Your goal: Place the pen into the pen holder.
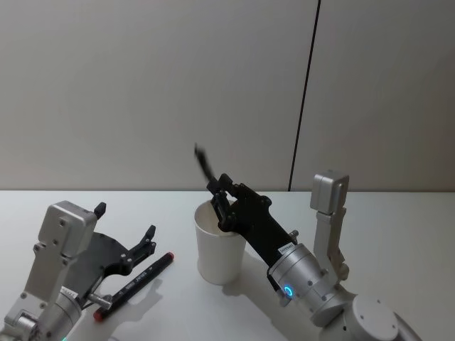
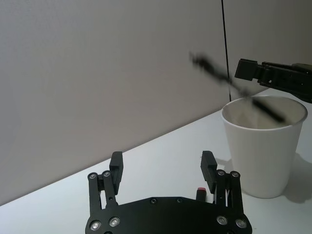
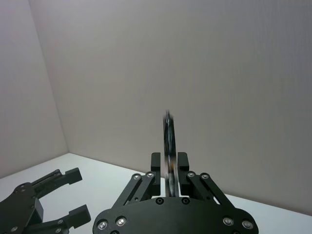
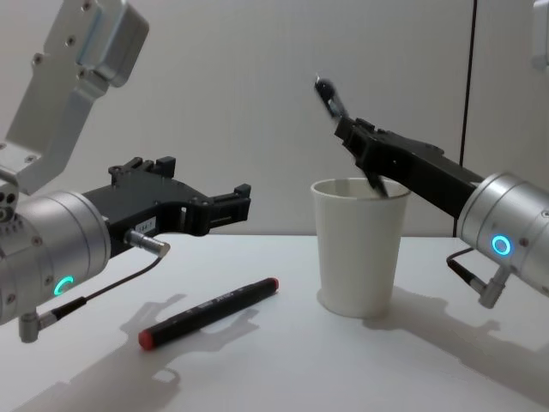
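While aslant, pen [image 4: 328,97] at tapered cup [image 4: 356,249]

The pen holder [image 1: 220,252] is plain white, as is the table [image 1: 398,227]. The raised pen [image 1: 205,165] is black. The marker [image 1: 135,284] is black too (red at both ends).

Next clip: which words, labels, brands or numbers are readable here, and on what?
None is readable.
Red-tipped pen on the table: white print along the barrel, too small.
Right gripper: white sticker by its wrist, too small.
Left gripper: white sticker, too small.
White cup: plain.
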You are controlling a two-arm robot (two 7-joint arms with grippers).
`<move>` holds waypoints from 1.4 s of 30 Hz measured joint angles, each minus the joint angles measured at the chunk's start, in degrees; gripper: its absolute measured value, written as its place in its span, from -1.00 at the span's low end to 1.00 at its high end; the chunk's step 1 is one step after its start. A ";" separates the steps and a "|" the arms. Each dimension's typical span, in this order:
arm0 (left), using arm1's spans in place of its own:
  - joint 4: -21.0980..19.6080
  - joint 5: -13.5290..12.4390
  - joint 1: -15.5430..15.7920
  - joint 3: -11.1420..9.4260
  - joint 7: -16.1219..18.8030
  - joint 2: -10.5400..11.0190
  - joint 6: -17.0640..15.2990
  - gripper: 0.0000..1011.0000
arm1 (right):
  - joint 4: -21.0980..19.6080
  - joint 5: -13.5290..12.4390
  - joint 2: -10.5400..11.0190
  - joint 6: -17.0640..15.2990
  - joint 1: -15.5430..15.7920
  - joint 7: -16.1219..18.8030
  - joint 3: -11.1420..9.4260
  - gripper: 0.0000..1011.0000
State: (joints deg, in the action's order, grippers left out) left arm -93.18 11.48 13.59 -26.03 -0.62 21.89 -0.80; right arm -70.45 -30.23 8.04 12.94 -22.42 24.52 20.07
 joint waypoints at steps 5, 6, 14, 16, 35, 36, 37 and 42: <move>0.00 0.00 0.00 0.00 0.00 0.00 0.00 0.98 | 0.17 0.23 -0.12 0.18 -0.03 -0.05 0.00 -0.33; 0.00 0.00 0.00 0.00 0.00 0.00 0.00 0.98 | 0.22 0.26 -0.14 0.22 -0.03 -0.07 0.00 -0.23; 0.00 0.00 0.00 0.00 0.00 0.00 0.00 0.98 | 0.36 0.43 -0.24 0.42 -0.07 -0.12 0.00 0.24; 0.00 0.00 0.00 0.00 0.00 0.00 0.00 0.98 | 0.39 0.46 -0.26 0.44 -0.09 -0.14 0.00 0.41; 0.00 0.00 0.00 0.00 0.00 0.00 0.00 0.98 | -2.20 -1.09 0.30 -0.98 1.37 -0.14 -1.48 0.98; 0.00 0.00 0.00 0.00 0.00 0.00 0.00 0.99 | -2.63 -1.44 0.40 -1.24 1.59 -0.16 -1.69 0.98; 0.00 0.00 0.00 0.00 0.00 0.00 0.00 0.99 | -3.04 -1.73 0.50 -1.43 1.80 -0.18 -1.87 0.98; 0.00 0.00 0.00 0.00 0.00 0.00 0.00 0.98 | -6.32 -3.86 1.25 -2.91 3.65 -0.92 -3.51 0.98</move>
State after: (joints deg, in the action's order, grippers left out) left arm -93.18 11.48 13.59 -26.03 -0.63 21.89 -0.80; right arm -76.77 -34.09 9.29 10.03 -18.77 23.59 16.56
